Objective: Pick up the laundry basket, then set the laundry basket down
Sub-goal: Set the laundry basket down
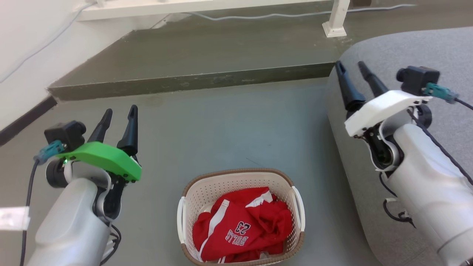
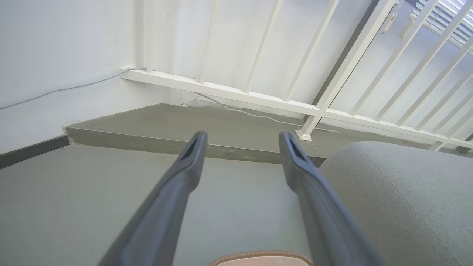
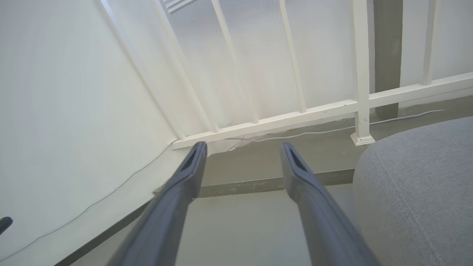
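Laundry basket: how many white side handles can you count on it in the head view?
2. On the laundry basket, the left handle is on its left wall and the right handle on its right wall; none seems hidden.

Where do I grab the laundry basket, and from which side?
Put the left gripper on the left handle and the right gripper on the right handle, each coming down from outside. The laundry basket sits upright, white handles looped off its walls, red jersey heaped inside.

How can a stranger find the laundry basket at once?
Left of the large grey upholstered seat, on the grey floor, stands a small cream perforated plastic basket with a brown rim. It alone holds a red jersey.
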### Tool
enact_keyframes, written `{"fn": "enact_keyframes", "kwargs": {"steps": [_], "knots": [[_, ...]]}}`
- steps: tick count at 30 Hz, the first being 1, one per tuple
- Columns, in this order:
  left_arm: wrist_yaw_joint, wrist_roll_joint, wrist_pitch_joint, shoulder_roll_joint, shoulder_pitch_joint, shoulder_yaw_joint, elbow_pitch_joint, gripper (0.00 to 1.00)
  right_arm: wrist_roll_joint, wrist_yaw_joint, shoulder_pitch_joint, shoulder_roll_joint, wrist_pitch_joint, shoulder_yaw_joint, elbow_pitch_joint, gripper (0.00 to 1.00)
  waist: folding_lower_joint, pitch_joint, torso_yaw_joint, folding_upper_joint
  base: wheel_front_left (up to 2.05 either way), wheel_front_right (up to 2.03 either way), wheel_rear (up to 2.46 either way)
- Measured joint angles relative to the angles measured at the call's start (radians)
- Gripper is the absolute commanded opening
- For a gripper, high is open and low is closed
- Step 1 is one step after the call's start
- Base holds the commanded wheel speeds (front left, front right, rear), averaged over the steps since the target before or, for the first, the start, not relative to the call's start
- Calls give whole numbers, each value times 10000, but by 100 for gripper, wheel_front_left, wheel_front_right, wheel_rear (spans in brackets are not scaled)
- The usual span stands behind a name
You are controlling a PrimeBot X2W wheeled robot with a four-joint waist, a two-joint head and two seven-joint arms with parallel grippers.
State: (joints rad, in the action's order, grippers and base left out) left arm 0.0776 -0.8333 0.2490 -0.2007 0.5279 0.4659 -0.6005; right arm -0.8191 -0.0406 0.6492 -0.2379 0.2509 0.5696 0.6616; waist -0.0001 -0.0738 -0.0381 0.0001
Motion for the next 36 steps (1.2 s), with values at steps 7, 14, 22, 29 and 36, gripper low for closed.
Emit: {"fn": "enact_keyframes", "kwargs": {"steps": [7, 14, 22, 29, 36], "knots": [[-173, 558, 6, -4, -825, -805, 945, 100, 1003, 337, -979, -128, 10, -909, -1547, 100, 0, 155, 77, 0, 0, 0, 0], [-173, 1160, 29, 19, -1768, -1427, 1887, 100, 1751, 512, -2357, -82, 10, -1670, -2763, 100, 0, 293, 93, 0, 0, 0, 0], [-165, 1858, 27, 226, -2667, -1592, 2522, 100, 2462, 610, -3527, 196, 10, -2096, -3703, 100, 0, 317, 82, 0, 0, 0, 0], [-150, 2266, 29, 316, -3027, -1831, 2978, 100, 2947, 608, -4112, 265, 10, -2378, -4247, 100, 0, 283, 73, 0, 0, 0, 0], [-65, 2493, 27, 564, -3369, -2046, 3214, 100, 3359, 598, -4514, 474, 10, -2596, -4625, 100, 0, 236, 72, 0, 0, 0, 0]]}}
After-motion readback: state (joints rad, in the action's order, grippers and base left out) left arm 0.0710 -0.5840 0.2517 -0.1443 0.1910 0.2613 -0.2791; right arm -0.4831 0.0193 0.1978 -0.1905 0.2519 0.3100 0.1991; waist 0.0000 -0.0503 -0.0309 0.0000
